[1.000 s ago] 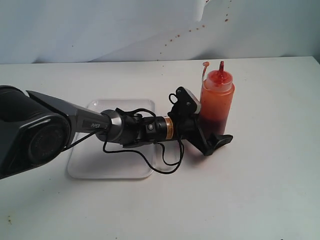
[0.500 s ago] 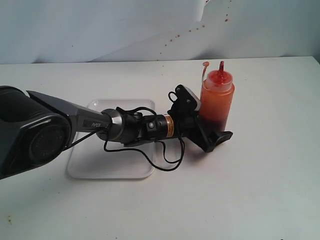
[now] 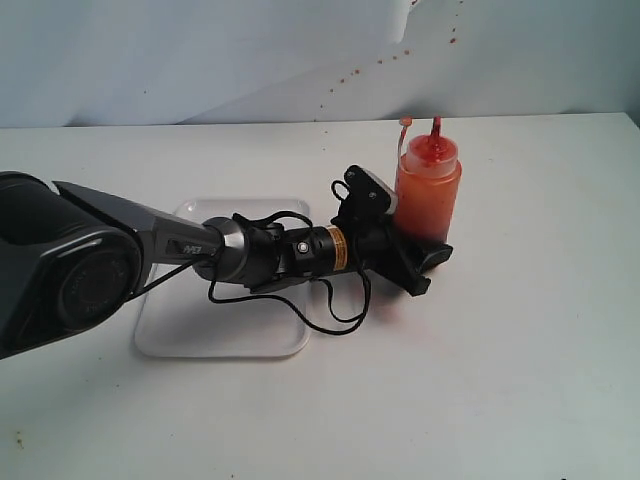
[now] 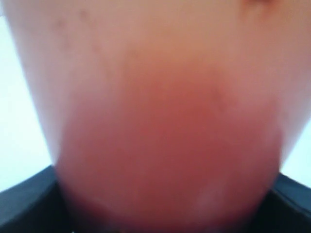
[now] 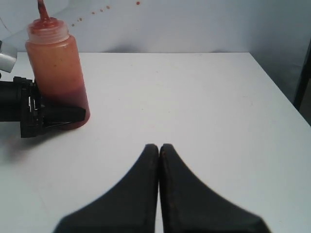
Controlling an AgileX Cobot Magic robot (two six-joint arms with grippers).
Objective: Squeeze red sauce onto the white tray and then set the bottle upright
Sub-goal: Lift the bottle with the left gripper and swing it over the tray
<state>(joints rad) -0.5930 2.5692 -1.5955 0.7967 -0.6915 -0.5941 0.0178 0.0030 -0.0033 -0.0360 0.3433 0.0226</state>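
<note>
The bottle (image 3: 428, 195) stands upright on the table right of the white tray (image 3: 165, 335), its nozzle up and its small cap (image 3: 405, 122) on a tether. Red sauce shows inside it, darker at the bottom (image 3: 424, 226). My left gripper (image 3: 430, 242) reaches in low from the left and is shut on the bottle's base, with the near finger pressed on its front. In the left wrist view the bottle (image 4: 160, 121) fills the picture between dark fingers (image 4: 24, 204). My right gripper (image 5: 159, 146) is shut and empty over bare table, well away from the bottle (image 5: 56, 63).
The left arm (image 3: 250, 255) and its loose cable (image 3: 330, 325) lie across the tray's right part. Small red specks dot the back wall (image 3: 345, 78). The table's far edge meets that wall, and its right edge (image 5: 277, 87) runs near my right gripper.
My left gripper's jaws have narrowed onto the bottle's base, the near finger swinging in against it. The bottle has shifted slightly left and away. The right gripper has not moved.
</note>
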